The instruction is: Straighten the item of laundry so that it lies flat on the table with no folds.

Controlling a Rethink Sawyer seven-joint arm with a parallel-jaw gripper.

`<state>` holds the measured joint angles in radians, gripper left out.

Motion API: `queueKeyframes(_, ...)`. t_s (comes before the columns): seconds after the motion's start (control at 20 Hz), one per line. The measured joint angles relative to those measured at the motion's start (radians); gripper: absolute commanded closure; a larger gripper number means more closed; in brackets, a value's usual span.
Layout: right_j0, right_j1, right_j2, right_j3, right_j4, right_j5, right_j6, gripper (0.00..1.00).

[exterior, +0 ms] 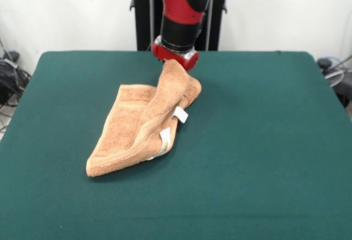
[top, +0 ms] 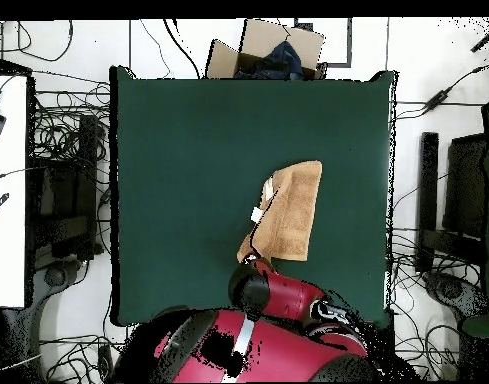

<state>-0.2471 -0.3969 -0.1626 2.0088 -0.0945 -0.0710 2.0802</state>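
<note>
Dark green felt covers the large rectangular table (exterior: 264, 157), with broad bare stretches on every side of the small peach-orange terry-cloth towel (exterior: 132, 135), which lies left of centre in the front view, folded over itself, its low end toward the near left and a white care tag (exterior: 181, 115) on its right edge. Its far right corner rises in a peak to the red-and-black arm's gripper (exterior: 176, 58), which is closed on the cloth. Beyond the table's far edge in the overhead view, an open cardboard box (top: 273, 50) on the floor holds something dark blue.
</note>
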Motion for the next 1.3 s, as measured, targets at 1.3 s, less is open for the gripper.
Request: queueKeyframes(1.3, 0.060, -0.066, -0.007, 0.030, 0.029, 0.053, 0.000, 1.00)
